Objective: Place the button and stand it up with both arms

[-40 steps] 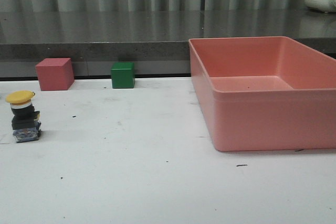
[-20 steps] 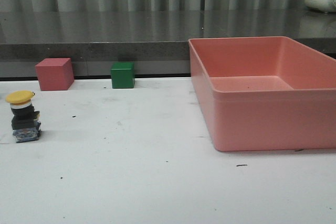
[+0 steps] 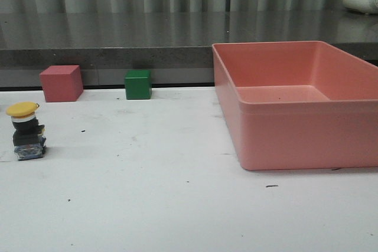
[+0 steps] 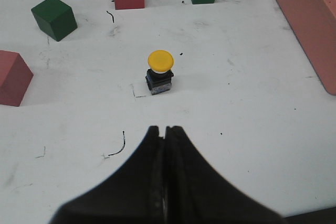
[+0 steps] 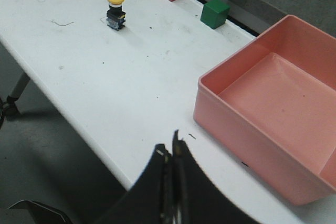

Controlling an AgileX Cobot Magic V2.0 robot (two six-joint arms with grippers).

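The button (image 3: 26, 131) stands upright on the white table at the far left, yellow cap on top of its black and blue base. It also shows upright in the left wrist view (image 4: 159, 72) and small in the right wrist view (image 5: 115, 11). My left gripper (image 4: 164, 128) is shut and empty, a short way back from the button. My right gripper (image 5: 171, 144) is shut and empty, held above the table's near edge beside the pink bin. Neither arm shows in the front view.
A large pink bin (image 3: 295, 146) fills the right side of the table. A pink cube (image 3: 61, 83) and a green cube (image 3: 138, 84) stand at the back edge. Another green cube (image 4: 53, 18) and pink block (image 4: 13, 77) lie left of the button.
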